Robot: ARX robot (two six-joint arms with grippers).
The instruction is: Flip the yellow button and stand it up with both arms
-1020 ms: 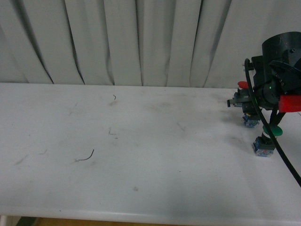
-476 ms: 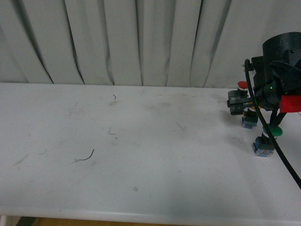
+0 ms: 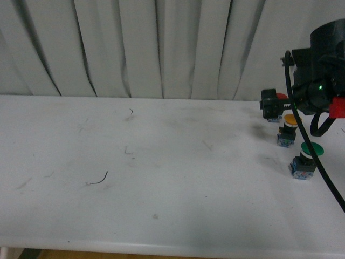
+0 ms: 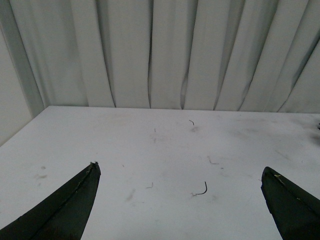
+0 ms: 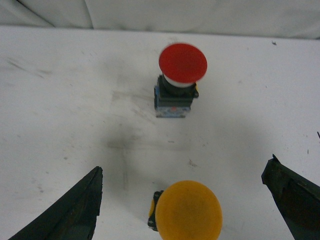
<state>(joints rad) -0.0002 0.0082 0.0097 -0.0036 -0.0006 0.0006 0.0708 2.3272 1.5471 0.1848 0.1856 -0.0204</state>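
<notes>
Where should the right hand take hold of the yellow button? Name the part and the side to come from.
Grip the black neck just under the cap of the yellow button, coming from above with the right hand open around it. It stands upright on its blue base, cap up, and the wide cap overhangs the neck, so fingers closing below it likely won't slip off.

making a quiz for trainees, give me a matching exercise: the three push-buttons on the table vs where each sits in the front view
Things:
1. red-capped push-button
2. yellow-orange mushroom-capped push-button
3. green-capped push-button

Places:
A. nearest the camera
B. middle of the three
C. farthest back, partly hidden behind the black right arm

Pairs: 1-C, 2-B, 3-A
</notes>
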